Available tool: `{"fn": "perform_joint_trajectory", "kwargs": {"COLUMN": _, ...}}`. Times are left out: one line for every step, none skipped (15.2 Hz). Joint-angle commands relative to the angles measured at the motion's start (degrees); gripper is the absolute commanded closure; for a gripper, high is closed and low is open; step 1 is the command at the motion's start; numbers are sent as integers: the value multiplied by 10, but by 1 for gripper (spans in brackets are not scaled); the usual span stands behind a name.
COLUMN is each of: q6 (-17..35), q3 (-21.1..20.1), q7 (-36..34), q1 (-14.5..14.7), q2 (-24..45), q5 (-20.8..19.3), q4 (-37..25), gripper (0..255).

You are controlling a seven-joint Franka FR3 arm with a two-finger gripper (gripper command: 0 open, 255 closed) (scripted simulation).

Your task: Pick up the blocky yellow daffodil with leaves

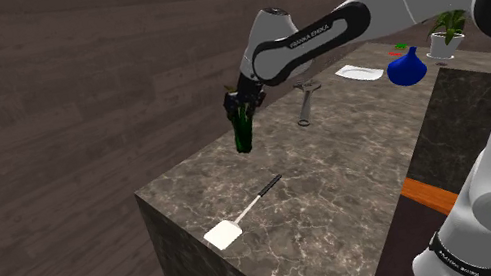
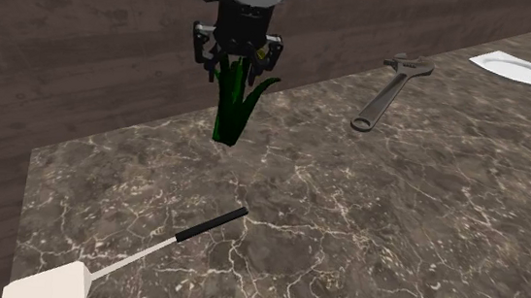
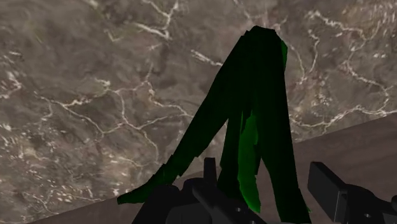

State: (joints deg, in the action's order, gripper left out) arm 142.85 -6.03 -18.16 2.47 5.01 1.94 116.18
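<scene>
In the shoulder view the gripper (image 1: 241, 100) sits on top of the daffodil (image 1: 243, 134), which stands upright at the counter's (image 1: 341, 177) far edge, just beside the wall; a straight, slow rise would serve best, since any swing could slip the stems; in the second exterior view the fingers (image 2: 208, 59) stand narrow on either side of the plant's top and seem to clasp it (whether its foot has left the stone I cannot tell), with the spatula (image 2: 128, 259) and wrench (image 2: 387, 89) well apart, so room above and toward mid-counter is open; in the wrist view the green leaves (image 3: 254, 114) hang between the fingertips over the marble, the wall close behind, so I would draw away from it.
</scene>
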Motion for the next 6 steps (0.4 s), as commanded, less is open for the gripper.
{"fn": "perform_joint_trajectory", "kwargs": {"q6": -15, "q3": 0, "q7": 1, "q1": -1, "q2": -7, "q5": 1, "q4": -8, "gripper": 255}}
{"fn": "perform_joint_trajectory", "kwargs": {"q6": -22, "q3": 0, "q7": 1, "q1": -1, "q2": -10, "q5": 1, "q4": -13, "gripper": 255}}
{"fn": "perform_joint_trajectory", "kwargs": {"q6": -29, "q3": 0, "q7": 1, "q1": -1, "q2": -12, "q5": 1, "q4": -17, "gripper": 255}}
{"fn": "perform_joint_trajectory", "kwargs": {"q6": -37, "q3": 0, "q7": 1, "q1": -1, "q2": -15, "q5": 1, "q4": -22, "gripper": 255}}
{"fn": "perform_joint_trajectory", "kwargs": {"q6": -38, "q3": 0, "q7": 1, "q1": -1, "q2": -15, "q5": 1, "q4": -23, "gripper": 255}}
{"fn": "perform_joint_trajectory", "kwargs": {"q6": -38, "q3": 0, "q7": 1, "q1": -1, "q2": -15, "q5": 1, "q4": -23, "gripper": 255}}
